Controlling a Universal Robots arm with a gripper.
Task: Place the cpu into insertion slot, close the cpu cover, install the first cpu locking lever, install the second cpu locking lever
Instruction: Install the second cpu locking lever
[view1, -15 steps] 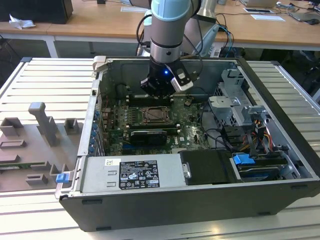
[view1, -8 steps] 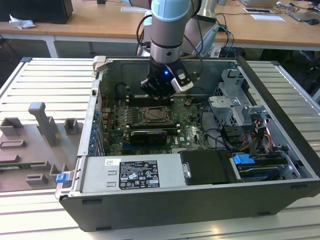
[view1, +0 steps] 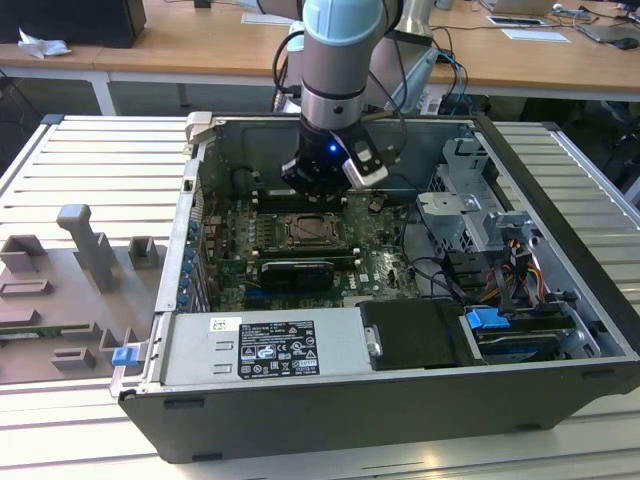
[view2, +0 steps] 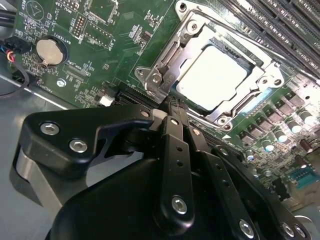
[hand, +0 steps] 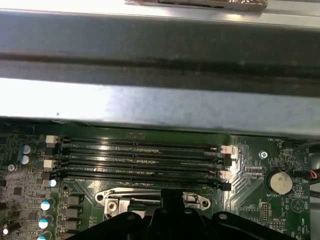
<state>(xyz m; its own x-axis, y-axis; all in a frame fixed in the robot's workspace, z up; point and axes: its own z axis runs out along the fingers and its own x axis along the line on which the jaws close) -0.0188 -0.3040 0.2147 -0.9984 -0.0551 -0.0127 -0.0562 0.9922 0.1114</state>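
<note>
The cpu (view2: 212, 75) lies pale and flat in the insertion slot (view1: 305, 232) on the green board inside the open computer case. The silver cpu cover (view2: 235, 107) lies down around it, its window showing the chip's face. A metal locking lever (view2: 162, 67) runs along one side of the socket. My gripper (view2: 172, 104) hangs just above the socket's edge, fingers together and shut, tips at the cover's corner. In the exterior view my gripper (view1: 318, 192) is right behind the socket. In the first wrist view my gripper (hand: 169, 197) is at the socket frame (hand: 115, 197).
Long black memory slots (hand: 140, 155) run beside the socket, near the case wall (hand: 150, 105). A coin battery (view2: 48, 50) sits on the board. A power supply (view1: 260, 345), drive cage (view1: 470, 215) and cables fill the case. A grey fixture plate (view1: 80, 270) lies at the exterior view's left.
</note>
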